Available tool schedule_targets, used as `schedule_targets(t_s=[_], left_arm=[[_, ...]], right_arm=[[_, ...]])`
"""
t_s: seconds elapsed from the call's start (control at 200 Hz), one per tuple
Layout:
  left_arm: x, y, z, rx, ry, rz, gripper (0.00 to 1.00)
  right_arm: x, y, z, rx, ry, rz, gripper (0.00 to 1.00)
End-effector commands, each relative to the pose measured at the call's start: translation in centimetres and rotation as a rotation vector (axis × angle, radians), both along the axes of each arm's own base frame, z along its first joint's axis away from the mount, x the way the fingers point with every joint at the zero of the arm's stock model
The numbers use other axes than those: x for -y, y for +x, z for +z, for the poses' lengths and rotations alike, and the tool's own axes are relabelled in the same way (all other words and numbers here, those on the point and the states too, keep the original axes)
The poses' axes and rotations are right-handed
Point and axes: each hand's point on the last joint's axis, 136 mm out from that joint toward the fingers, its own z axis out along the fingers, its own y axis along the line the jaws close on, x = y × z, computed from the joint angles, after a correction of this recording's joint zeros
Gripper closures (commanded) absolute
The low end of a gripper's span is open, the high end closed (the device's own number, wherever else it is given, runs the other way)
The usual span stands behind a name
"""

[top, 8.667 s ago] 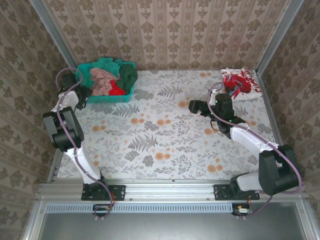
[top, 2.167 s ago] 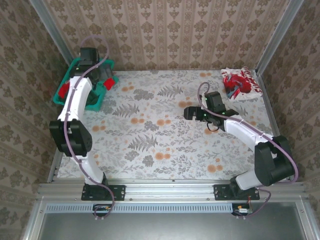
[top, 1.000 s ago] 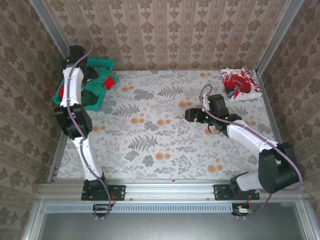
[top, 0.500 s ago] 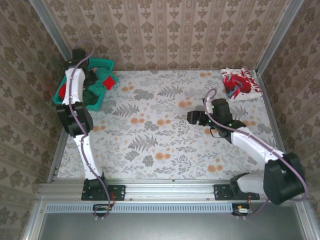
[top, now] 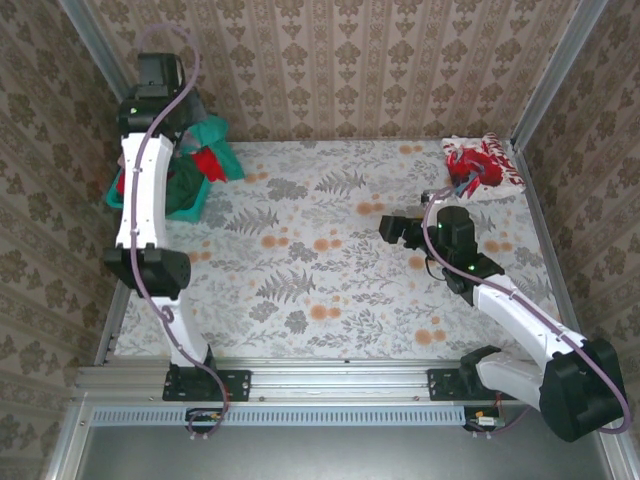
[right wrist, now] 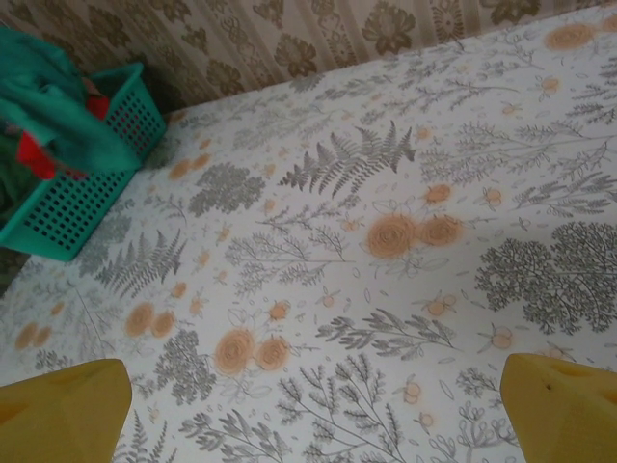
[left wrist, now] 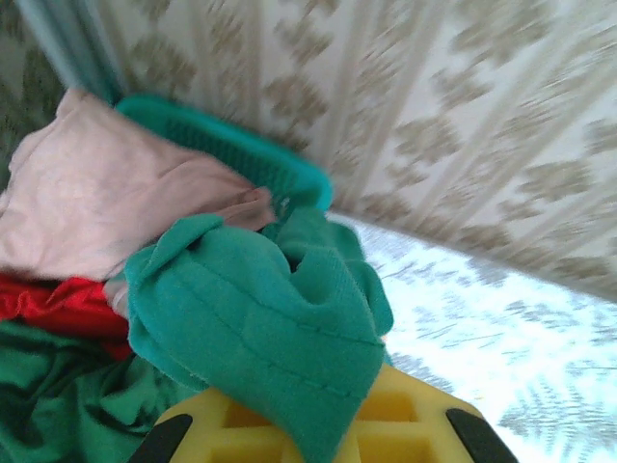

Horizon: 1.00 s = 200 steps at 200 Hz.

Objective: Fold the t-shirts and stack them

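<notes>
lifted since half a second ago, the left jaws now sit high against the back wall instead of down in the basket, and they are clamped on a fold of the teal-green t-shirt (left wrist: 280, 328), which bunches over the yellow fingers (left wrist: 405, 424) in the left wrist view. from above, that shirt (top: 222, 145) hangs below the raised left arm, draping over the far right corner of the teal mesh basket (top: 195, 205) with a bit of red cloth caught against it. under the held fold, still in the basket, lie a salmon-pink t-shirt (left wrist: 106, 193), a red t-shirt (left wrist: 48, 299) beneath it and a dark green t-shirt (left wrist: 58, 405) lowest in that view; the basket rim (left wrist: 241, 154) shows just behind them, close to the patterned wallpaper (left wrist: 434, 116). the right jaws are spread wide apart and hold nothing, one yellow fingertip (right wrist: 63, 400) at each lower corner of the right wrist view, above bare floral worktop (right wrist: 386, 174) right of centre and pointing toward the basket (right wrist: 67, 207) well away on the left. behind the right arm, in the far right corner of the worktop, a red-and-white patterned t-shirt (top: 483, 165) lies in a folded bundle.
</notes>
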Motion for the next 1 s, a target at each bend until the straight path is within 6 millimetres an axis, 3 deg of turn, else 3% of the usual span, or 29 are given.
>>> schedule_targets(t_s=[0.0, 0.125, 0.325, 0.535, 0.675, 0.75, 0.83, 0.885, 0.91, 0.93, 0.955, 0.975, 0.995], left_arm=[[4.1, -2.9, 10.0, 0.290, -0.050, -0.121, 1.00], [10.1, -6.2, 14.8, 0.437, -0.065, -0.280, 1.00], [17.7, -10.5, 17.6, 0.538, -0.056, -0.477, 1.00], [21.3, -13.7, 20.1, 0.621, -0.128, -0.588, 1.00], [22.5, -15.0, 20.5, 0.637, -0.134, -0.630, 1.00], [21.4, -13.8, 17.8, 0.552, -0.096, -0.572, 1.00], [18.2, -11.3, 12.0, 0.421, -0.102, -0.444, 1.00], [15.2, -9.6, 6.4, 0.332, -0.141, -0.345, 0.83], [12.6, -8.7, 3.8, 0.290, -0.170, -0.270, 0.76], [11.1, -8.2, 1.1, 0.242, -0.191, -0.219, 0.64], [9.1, -8.1, -1.8, 0.189, -0.220, -0.155, 0.38], [7.8, -8.1, -3.5, 0.157, -0.237, -0.120, 0.26], [6.5, -8.2, -5.9, 0.110, -0.250, -0.081, 0.22]], right_arm=[[-1.2, 0.5, 2.5, 0.060, 0.065, 0.038, 0.00], [-1.8, 0.6, 4.4, 0.108, 0.072, 0.075, 0.00], [-3.4, 0.1, 7.1, 0.175, 0.066, 0.163, 0.05], [-6.3, -1.2, 10.5, 0.286, 0.046, 0.273, 0.11], [-7.2, -1.3, 11.1, 0.312, 0.005, 0.297, 0.11], [-7.0, -0.8, 10.7, 0.301, -0.008, 0.277, 0.12], [-6.7, -0.5, 9.5, 0.272, -0.033, 0.258, 0.13], [-6.4, -0.5, 8.4, 0.247, -0.052, 0.248, 0.13], [-6.3, -0.6, 7.9, 0.236, -0.059, 0.246, 0.13], [-6.2, -0.6, 7.7, 0.230, -0.064, 0.242, 0.13], [-6.0, -0.7, 7.2, 0.219, -0.075, 0.236, 0.13], [-5.8, -0.8, 6.8, 0.208, -0.083, 0.230, 0.13], [-5.5, -0.8, 6.5, 0.200, -0.091, 0.216, 0.13]])
